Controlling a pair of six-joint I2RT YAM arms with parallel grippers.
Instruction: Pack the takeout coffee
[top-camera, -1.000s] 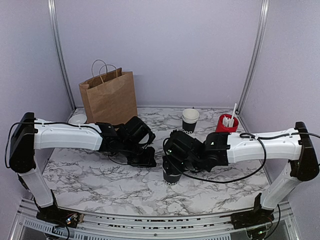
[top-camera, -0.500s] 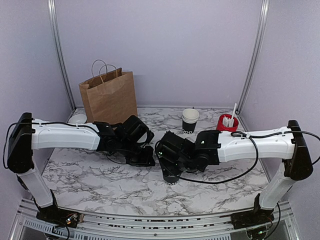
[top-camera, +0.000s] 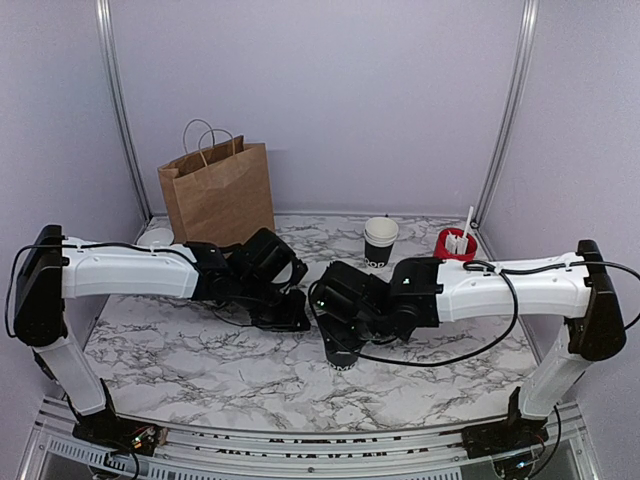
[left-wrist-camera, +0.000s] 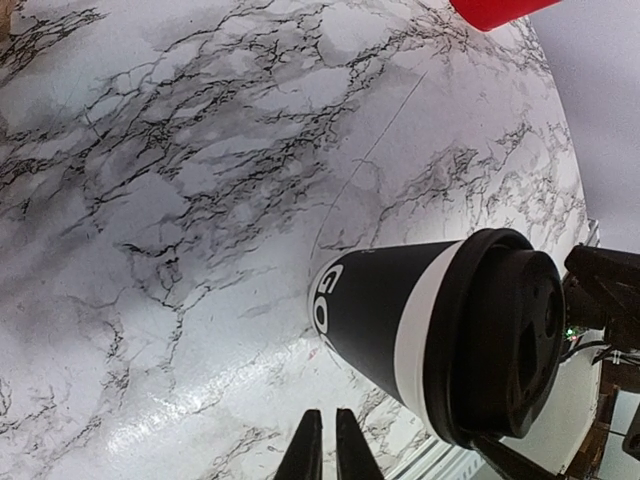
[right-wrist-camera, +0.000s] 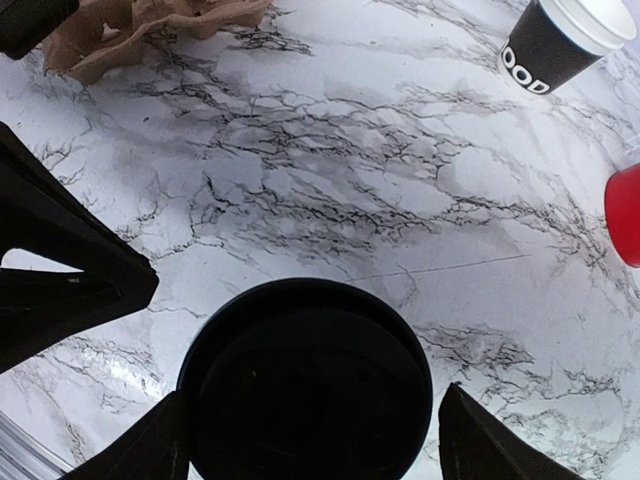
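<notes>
Cup (right-wrist-camera: 305, 385) stood on table (right-wrist-camera: 340, 150), set between the spread-out fingers of right claw (right-wrist-camera: 305, 425), not yet pinched, left claw (left-wrist-camera: 328, 445) pressed together nearby.

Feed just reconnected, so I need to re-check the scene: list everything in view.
takeout coffee: one, black with white band and black lid, table centre
stack of cups: one, black with white rims, far centre
red cup: one, red, holds white sticks, far right
paper bag: one, brown, upright, far left
white round item: one, white, beside the bag, partly hidden
table: one, white marble, under everything
left arm: one, white and black, jaws shut, left of the coffee
right arm: one, white and black, jaws open astride the coffee's lid
</notes>
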